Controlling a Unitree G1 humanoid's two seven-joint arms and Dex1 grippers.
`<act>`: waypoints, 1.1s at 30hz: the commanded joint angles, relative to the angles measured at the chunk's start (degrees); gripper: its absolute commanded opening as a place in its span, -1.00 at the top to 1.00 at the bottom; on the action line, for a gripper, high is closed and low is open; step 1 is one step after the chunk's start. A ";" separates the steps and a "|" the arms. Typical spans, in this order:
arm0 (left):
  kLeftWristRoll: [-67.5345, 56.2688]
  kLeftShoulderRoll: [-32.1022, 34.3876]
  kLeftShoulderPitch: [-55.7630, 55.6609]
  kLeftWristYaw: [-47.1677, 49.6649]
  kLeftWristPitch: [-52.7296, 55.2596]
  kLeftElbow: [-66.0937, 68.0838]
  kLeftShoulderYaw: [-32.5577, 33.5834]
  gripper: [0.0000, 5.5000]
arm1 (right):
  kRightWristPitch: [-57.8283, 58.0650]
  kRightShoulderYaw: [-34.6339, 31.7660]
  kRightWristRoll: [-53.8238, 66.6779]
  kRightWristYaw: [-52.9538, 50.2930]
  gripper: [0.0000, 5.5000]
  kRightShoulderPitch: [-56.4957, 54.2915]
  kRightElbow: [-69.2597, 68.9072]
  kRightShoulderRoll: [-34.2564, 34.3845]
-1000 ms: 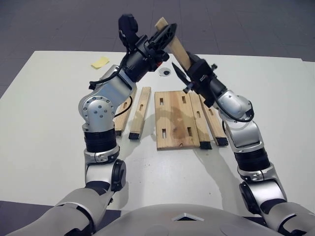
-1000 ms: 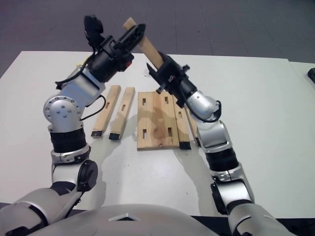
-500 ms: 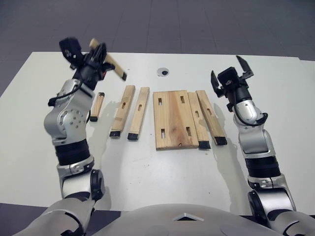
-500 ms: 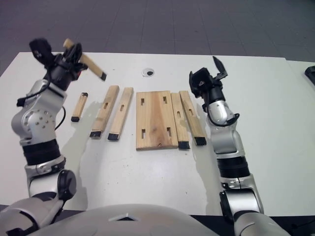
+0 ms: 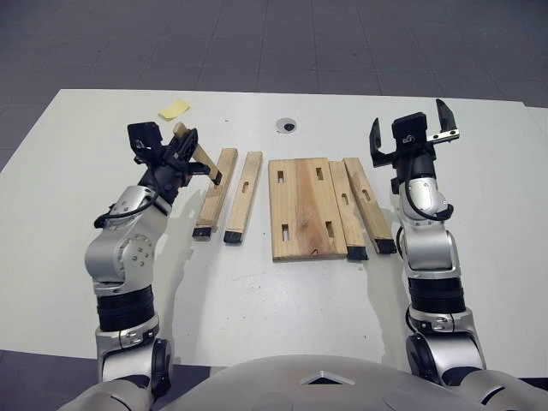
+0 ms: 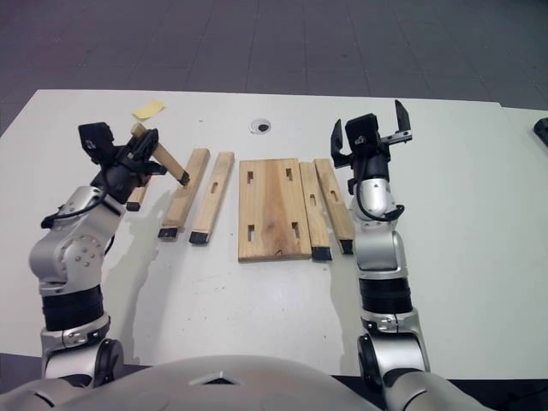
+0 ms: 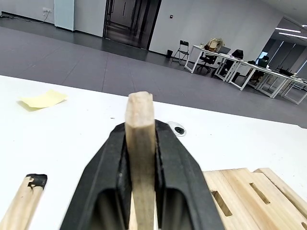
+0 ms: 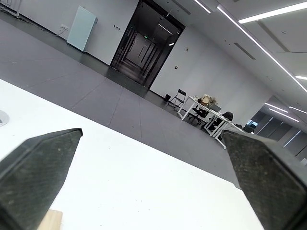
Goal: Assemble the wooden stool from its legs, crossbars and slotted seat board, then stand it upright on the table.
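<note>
The slotted seat board (image 5: 305,208) lies flat at mid-table. Two legs (image 5: 216,190) (image 5: 244,195) lie left of it, and two more legs (image 5: 344,208) (image 5: 370,205) touch its right side. My left gripper (image 5: 187,152) hovers just left of the left legs, shut on a short crossbar (image 5: 204,159) that sticks out between its fingers (image 7: 108,158). Another short crossbar (image 7: 21,206) lies on the table below that gripper. My right gripper (image 5: 410,127) is held up open and empty to the right of the right legs, fingers (image 8: 38,158) wide apart.
A yellow sticky note (image 5: 174,109) lies at the back left, and a round cable hole (image 5: 286,126) sits behind the board. Bare white table (image 5: 282,291) stretches in front of the parts and to the far right.
A second ago both grippers met on the crossbar above the board. The right gripper let go and swung right; the left arm carried the crossbar left and down.
</note>
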 commanded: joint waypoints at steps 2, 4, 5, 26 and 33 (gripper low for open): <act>4.32 -1.37 -2.17 -0.54 -6.40 5.50 -0.73 0.85 | 0.18 0.67 0.11 0.29 -0.96 -0.37 0.17 0.39; 5.58 -1.69 -2.62 -0.73 -8.68 7.45 -0.73 0.85 | 0.17 0.49 0.24 0.40 -0.96 -0.38 0.22 0.22; 5.80 -1.99 -2.67 -0.77 -9.47 8.02 -0.49 0.85 | 0.07 0.52 0.27 0.49 -0.96 -0.42 0.40 0.07; 7.87 -1.99 0.65 -3.21 -11.84 11.28 -0.98 0.85 | -0.01 0.91 0.10 0.84 -0.96 0.27 0.21 0.03; 10.29 -1.99 2.23 -3.86 -13.41 14.63 -2.24 0.85 | 0.20 0.75 0.18 1.07 -0.96 -0.33 0.08 -0.27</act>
